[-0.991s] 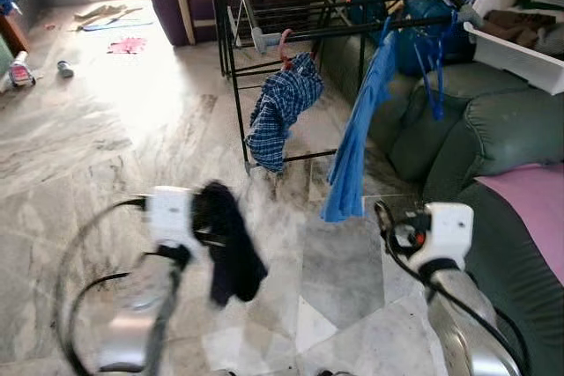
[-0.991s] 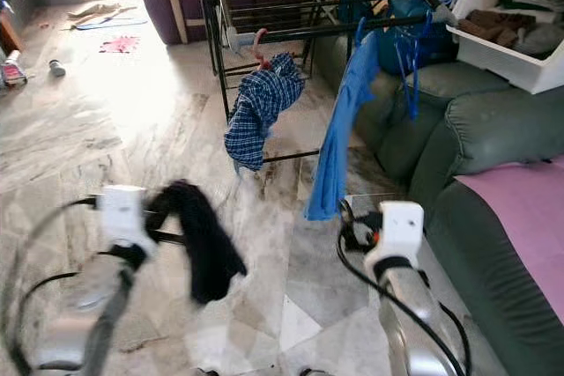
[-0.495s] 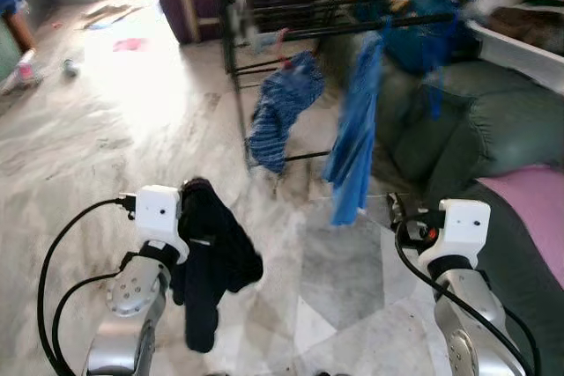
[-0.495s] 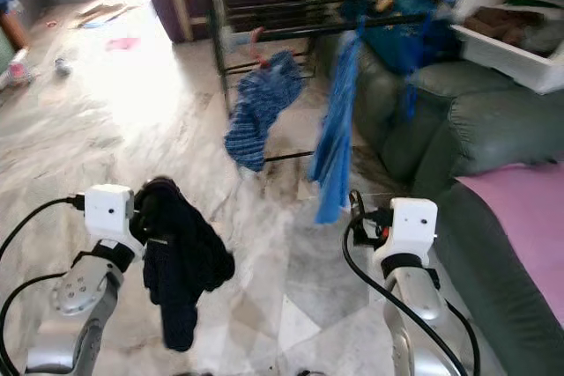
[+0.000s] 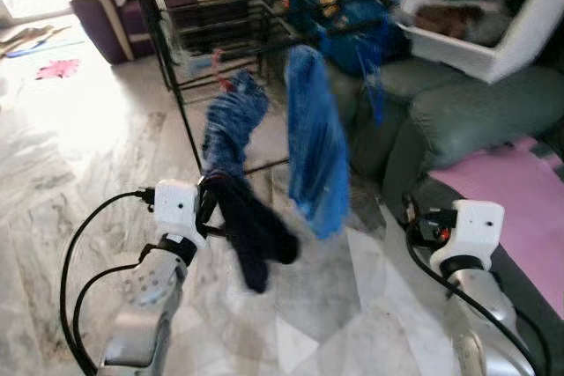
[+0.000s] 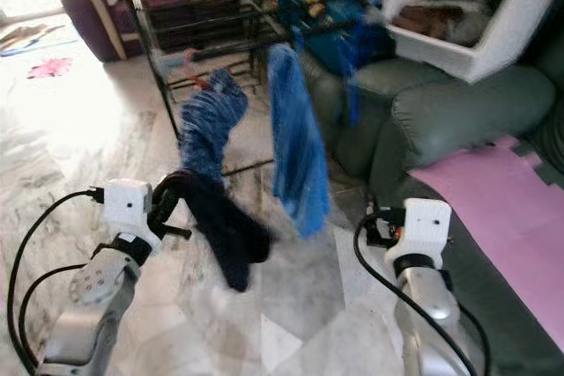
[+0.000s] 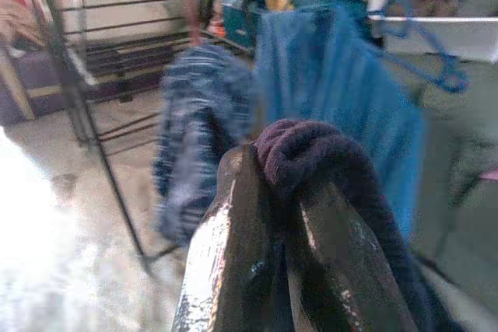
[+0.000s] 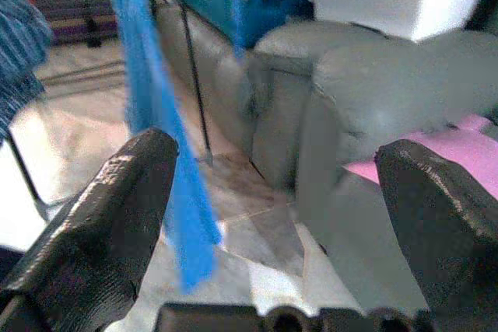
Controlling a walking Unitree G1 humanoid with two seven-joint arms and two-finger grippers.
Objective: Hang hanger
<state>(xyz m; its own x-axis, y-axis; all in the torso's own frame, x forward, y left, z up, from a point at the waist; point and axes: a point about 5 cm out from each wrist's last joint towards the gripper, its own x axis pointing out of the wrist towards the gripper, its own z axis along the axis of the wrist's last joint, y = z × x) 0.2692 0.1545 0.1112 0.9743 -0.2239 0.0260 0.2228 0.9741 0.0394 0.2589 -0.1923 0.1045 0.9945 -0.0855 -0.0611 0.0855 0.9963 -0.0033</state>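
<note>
Nearest, the left gripper (image 7: 272, 215) was raised in front of the robot with its two black fingers (image 7: 226, 254) pinched together on the bunched top of a dark navy garment (image 5: 254, 231), which hung down and trailed to the robot's right over the marble floor (image 5: 79, 173). Whether a hanger lay inside that cloth could not be made out. On the other side, the right gripper (image 8: 272, 215) was held up at about the same height, its fingers (image 8: 101, 215) spread wide apart with nothing between them, pointing toward the green sofa (image 5: 458, 121) and a pink sheet (image 5: 511, 191) lying on it.

Just beyond the navy garment stood a black drying rack (image 5: 167, 50). A blue checked shirt (image 5: 231, 125) hung from its front bar on a reddish hanger (image 5: 218, 63), and next to it, toward the sofa, hung a plain blue cloth (image 5: 313, 151). A blue hanger (image 7: 436, 60) dangled from the same bar past the blue cloth. Blue and yellow clothes (image 5: 339, 6) were piled on the sofa behind the rack.

Farther back, a white bin (image 5: 493, 24) holding folded dark clothes sat on the sofa's top, and a purple armchair (image 5: 101, 15) stood near the bright far end of the room, with small items scattered on the floor (image 5: 57, 68) beside it.
</note>
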